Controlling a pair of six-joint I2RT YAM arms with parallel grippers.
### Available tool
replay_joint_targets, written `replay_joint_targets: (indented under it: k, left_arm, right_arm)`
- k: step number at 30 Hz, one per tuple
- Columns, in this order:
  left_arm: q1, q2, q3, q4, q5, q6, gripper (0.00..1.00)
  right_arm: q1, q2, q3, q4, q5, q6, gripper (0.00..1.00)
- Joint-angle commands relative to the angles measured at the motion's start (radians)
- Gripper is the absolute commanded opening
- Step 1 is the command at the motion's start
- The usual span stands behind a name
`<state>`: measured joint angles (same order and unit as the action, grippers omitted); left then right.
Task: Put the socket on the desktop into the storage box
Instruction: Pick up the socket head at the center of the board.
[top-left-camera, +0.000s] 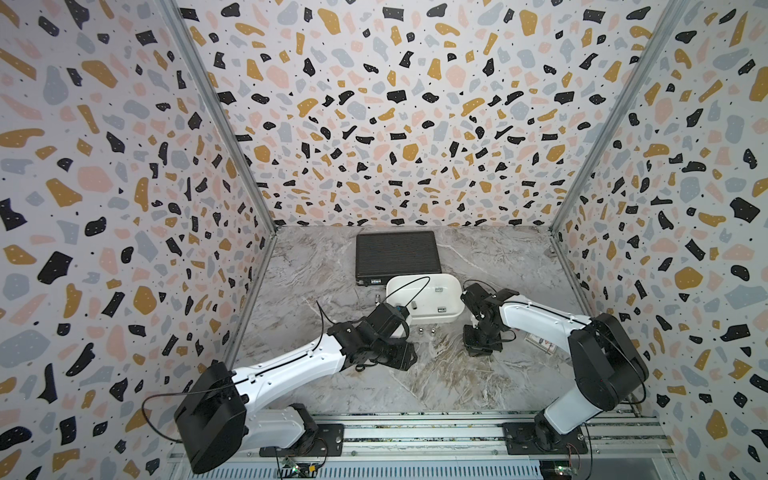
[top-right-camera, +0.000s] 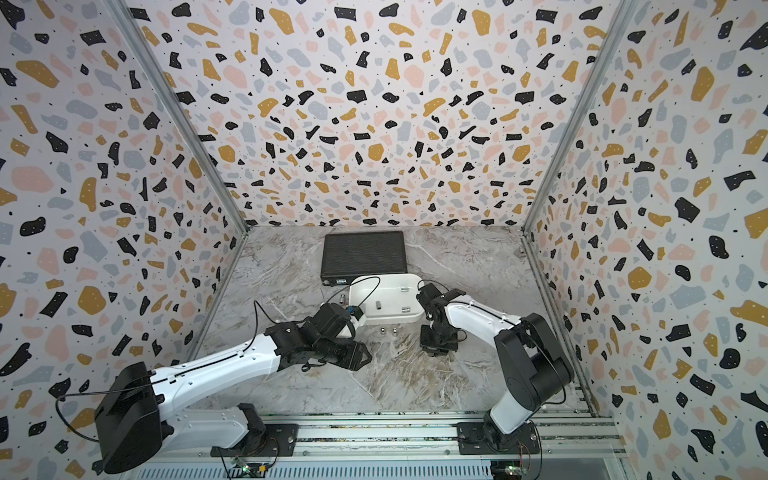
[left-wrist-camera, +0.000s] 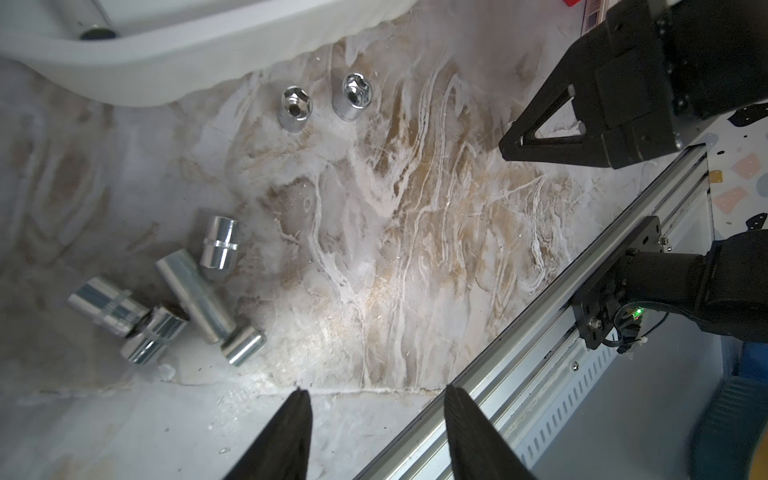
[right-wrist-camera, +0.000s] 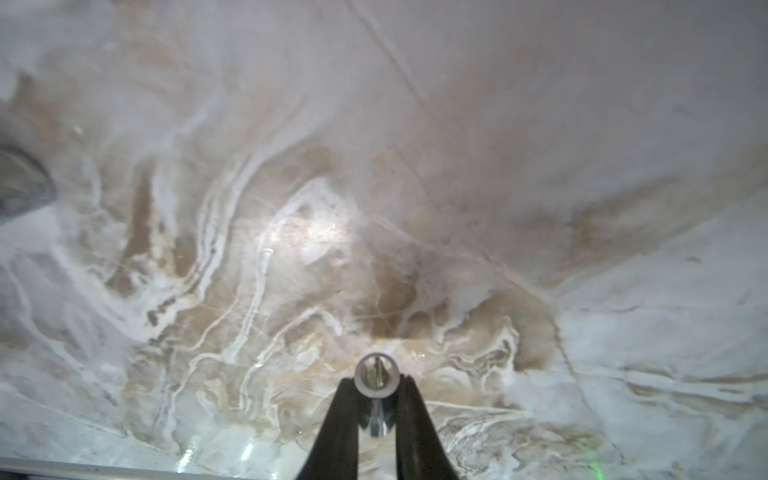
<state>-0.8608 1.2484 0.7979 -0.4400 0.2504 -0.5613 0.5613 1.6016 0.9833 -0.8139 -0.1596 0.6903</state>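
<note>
Right wrist view: a socket (right-wrist-camera: 362, 380) is pinched by the right end effector (right-wrist-camera: 377, 380), over the surface (right-wrist-camera: 540, 124) at five o'clock of the box (top-left-camera: 432, 318). The left end effector (left-wrist-camera: 374, 390) is spread.

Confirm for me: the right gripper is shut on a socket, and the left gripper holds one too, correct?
No. The left gripper is open and holds nothing, as the left wrist view shows; the right gripper is indeed shut on a socket.
</note>
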Motion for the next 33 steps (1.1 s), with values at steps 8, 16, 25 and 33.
replay_joint_targets:
  k: [8, 16, 25, 33]
  left_arm:
    - [-0.004, -0.063, 0.022, -0.009, -0.122, 0.004, 0.55]
    - [0.038, -0.082, 0.057, -0.034, -0.169, 0.008, 0.55]
    - [0.133, -0.118, 0.064, -0.051, -0.181, 0.015, 0.55]
    - [0.235, -0.12, 0.09, -0.054, -0.173, 0.035, 0.55]
  right_arm:
    - [0.005, -0.043, 0.167, -0.095, 0.04, -0.032, 0.11]
    - [0.003, 0.017, 0.313, -0.119, 0.048, -0.064, 0.11]
    - [-0.001, 0.133, 0.509, -0.138, 0.045, -0.096, 0.11]
    - [-0.003, 0.264, 0.683, -0.143, 0.033, -0.11, 0.12]
